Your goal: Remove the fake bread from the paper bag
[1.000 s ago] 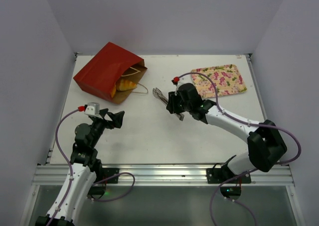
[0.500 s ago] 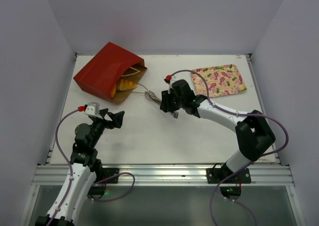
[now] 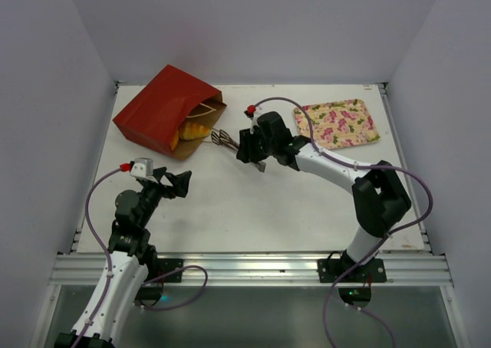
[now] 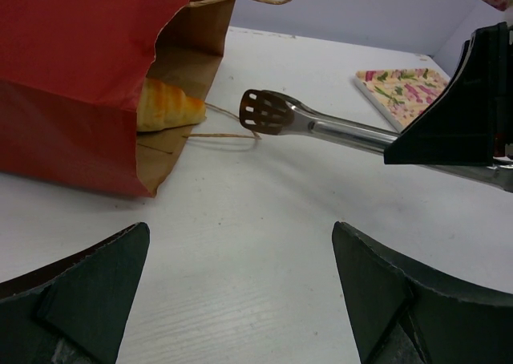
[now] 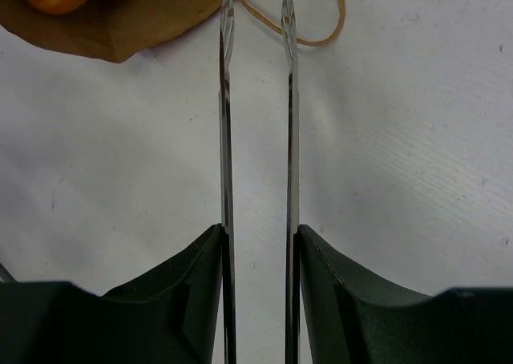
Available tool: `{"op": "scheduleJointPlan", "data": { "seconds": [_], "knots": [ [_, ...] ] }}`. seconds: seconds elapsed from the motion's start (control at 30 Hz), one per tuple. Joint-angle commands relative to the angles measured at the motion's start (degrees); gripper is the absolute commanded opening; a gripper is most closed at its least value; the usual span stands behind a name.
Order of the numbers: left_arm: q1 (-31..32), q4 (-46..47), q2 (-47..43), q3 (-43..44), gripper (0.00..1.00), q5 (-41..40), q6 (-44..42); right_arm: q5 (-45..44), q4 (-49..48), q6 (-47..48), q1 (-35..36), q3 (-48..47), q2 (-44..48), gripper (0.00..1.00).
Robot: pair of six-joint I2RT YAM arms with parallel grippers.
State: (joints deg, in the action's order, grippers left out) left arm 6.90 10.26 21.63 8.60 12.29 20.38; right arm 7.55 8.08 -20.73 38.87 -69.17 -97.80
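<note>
The red paper bag (image 3: 157, 106) lies on its side at the table's back left, its brown mouth facing right. The orange fake bread (image 3: 196, 129) rests just inside the mouth, and its tip shows in the left wrist view (image 4: 164, 103). My right gripper (image 3: 253, 149) is shut on metal tongs (image 3: 224, 139), pressing their two arms (image 5: 227, 139) from outside. The tongs' tips are slightly apart, just short of the bag mouth (image 5: 136, 19), over a tan loop handle (image 5: 321, 27). My left gripper (image 3: 180, 183) hangs open and empty, in front of the bag (image 4: 72, 51).
A pink-flowered rectangular tray (image 3: 337, 123) lies at the back right, behind the right arm. The tongs (image 4: 313, 123) cross the left wrist view above the white tabletop. White walls close in the table at the back and both sides.
My right arm has swung left with the tongs, bringing their tips from mid-table up to the bag's mouth. The left arm has not moved.
</note>
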Motion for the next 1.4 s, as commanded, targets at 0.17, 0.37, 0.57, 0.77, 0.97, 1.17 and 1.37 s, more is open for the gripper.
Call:
{"op": "scheduleJointPlan", "data": {
  "seconds": [0.17,0.37,0.57,0.77,0.97,1.17,1.37],
  "knots": [
    [0.14,2.66,0.08,0.01,1.0,-0.25,0.01,3.08,1.68,0.96,-0.73,-9.66,-4.41,0.45],
    [0.14,0.64,6.4,5.7,1.0,-4.38,4.31,2.38,1.16,2.45,-2.04,-7.31,-3.37,0.45],
    [0.05,-2.7,14.4,15.03,1.0,-7.9,8.09,1.5,-3.85,3.42,-4.07,0.86,1.9,0.44],
    [0.13,-1.65,18.7,23.12,1.0,-9.04,6.52,1.77,-7.46,3.42,-5.56,5.35,4.37,0.44],
    [0.14,-4.64,30.91,35.77,1.0,-4.83,-0.78,1.68,-11.41,3.33,-5.48,8.34,6.39,0.44],
    [3.81,-9.55,41.99,49.12,1.0,0.72,-6.48,0.36,-13.17,3.77,-5.47,11.41,8.5,0.44],
    [10.94,-24.49,49.64,62.39,1.0,-7.37,-22.03,0.18,-14.49,3.51,-5.56,13.44,9.56,0.44]
  ]
}}
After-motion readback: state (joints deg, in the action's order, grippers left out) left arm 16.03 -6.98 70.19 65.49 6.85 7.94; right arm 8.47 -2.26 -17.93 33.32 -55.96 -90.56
